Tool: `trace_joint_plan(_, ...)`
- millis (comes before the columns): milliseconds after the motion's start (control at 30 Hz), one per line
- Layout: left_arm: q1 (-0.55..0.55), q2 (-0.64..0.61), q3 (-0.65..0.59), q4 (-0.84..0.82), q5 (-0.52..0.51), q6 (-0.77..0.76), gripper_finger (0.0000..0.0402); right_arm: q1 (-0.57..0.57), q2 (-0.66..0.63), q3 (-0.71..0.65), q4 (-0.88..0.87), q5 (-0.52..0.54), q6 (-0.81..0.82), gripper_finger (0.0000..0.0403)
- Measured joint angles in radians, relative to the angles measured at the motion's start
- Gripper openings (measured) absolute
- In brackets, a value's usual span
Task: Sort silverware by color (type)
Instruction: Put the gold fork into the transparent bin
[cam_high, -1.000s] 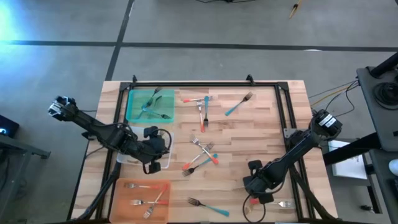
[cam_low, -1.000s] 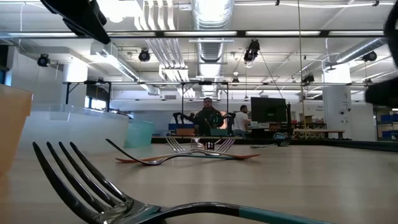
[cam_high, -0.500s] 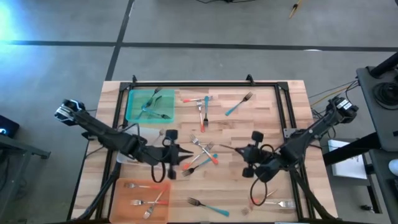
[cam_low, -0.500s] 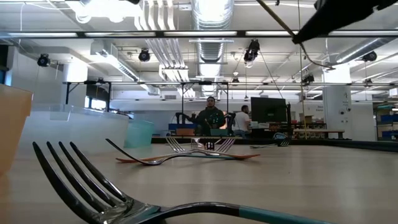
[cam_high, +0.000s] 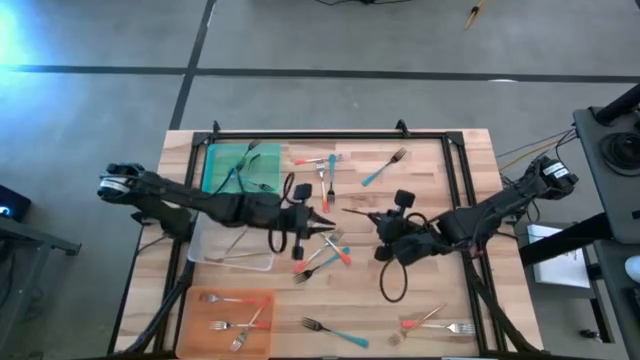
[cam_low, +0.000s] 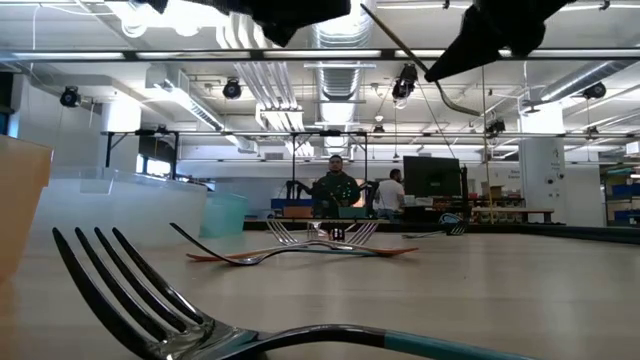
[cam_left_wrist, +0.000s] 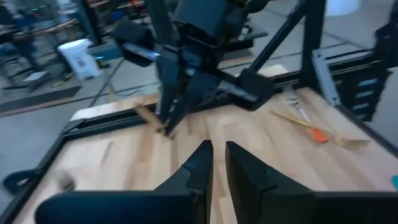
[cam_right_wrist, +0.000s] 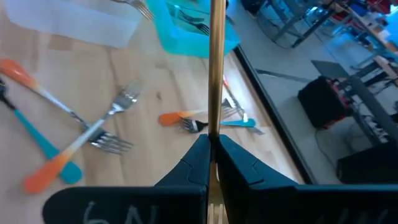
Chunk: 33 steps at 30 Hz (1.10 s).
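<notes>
left gripper (cam_high: 327, 222) facing right gripper (cam_high: 364, 214), narrow gap, forks (cam_high: 325, 250) beneath

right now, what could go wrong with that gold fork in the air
The slim gold fork is pinched only on its thin shaft by the right tool; it might slip and drop among the teal- and coral-handled metal forks below. The left tool, slightly open, points tip to tip at it, so the two could collide.

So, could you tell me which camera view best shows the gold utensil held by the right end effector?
The right wrist view: the gold utensil runs out from between the right end effector's shut fingers. The high view shows only a thin sliver, the left wrist view a short stub, and the low view a dark outline of it.
</notes>
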Motion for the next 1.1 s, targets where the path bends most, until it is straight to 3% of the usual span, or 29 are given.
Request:
trace_joint_plan(267, 0.148, 0.12, 0.0, 0.127, 0.197, 0.032, 0.0027, -0.095, -0.013, 0.0, 0.002, 0.0, -0.085, 0.0009)
trace_joint_plan(500, 0.23, 0.244, 0.0, 0.317, 0.284, -0.026, 0.0027, -0.18, -0.013, 0.0, 0.001, -0.001, -0.148, 0.0009)
trace_joint_plan(567, 0.236, 0.269, 0.004, 0.35, 0.275, -0.025, 0.0027, -0.201, -0.013, 0.0, 0.0, -0.001, -0.187, 0.0009)
trace_joint_plan(767, 0.239, 0.323, 0.07, 0.294, 0.041, -0.032, 0.0027, -0.266, -0.035, 0.0, -0.001, -0.004, -0.269, 0.0009)
trace_joint_plan(900, 0.246, 0.334, 0.141, 0.134, 0.029, -0.094, 0.0027, -0.312, -0.073, 0.0, -0.003, -0.018, -0.295, 0.0011)
trace_joint_plan(1100, 0.267, 0.333, 0.185, 0.098, 0.06, -0.05, 0.0027, -0.373, -0.137, 0.001, -0.005, -0.09, -0.301, 0.0012)
